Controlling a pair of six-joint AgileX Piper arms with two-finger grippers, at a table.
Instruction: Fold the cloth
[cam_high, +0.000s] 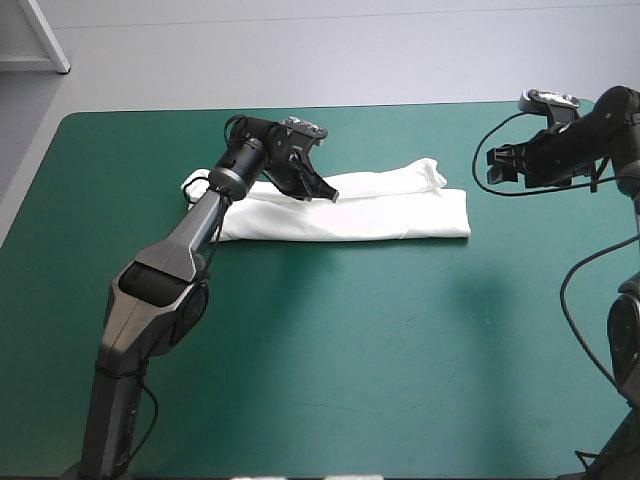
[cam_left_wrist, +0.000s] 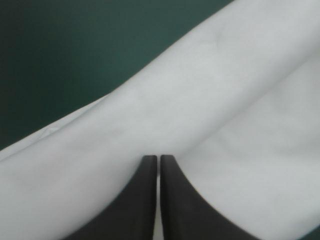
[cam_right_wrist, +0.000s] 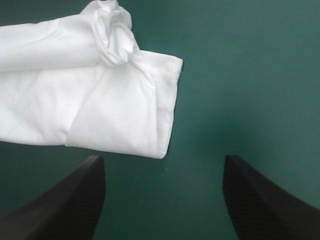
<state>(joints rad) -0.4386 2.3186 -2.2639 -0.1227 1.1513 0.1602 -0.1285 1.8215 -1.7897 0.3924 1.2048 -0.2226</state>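
The shirt (cam_high: 350, 210) lies on the teal-green bench (cam_high: 330, 360), in the upper middle of the frame. It is folded into a long, flat band that runs from side to side. It looks soft and thin, white all over, with gentle creases. At its right end a bit of cloth is twisted into a small round lump, and the corner there is neat and square.

The left tool (cam_high: 322, 188) hovers just above the band, left of its middle. Its two black fingers are pressed almost together, with a thin strip of white between them, but it is not pinching the shirt. I think it is there to lift that part and fold the band shorter.

The right tool (cam_high: 500, 165) hangs in the upper right, past the shirt's right end and not touching it. Its fingers are spread wide, maybe ready to grab that end.
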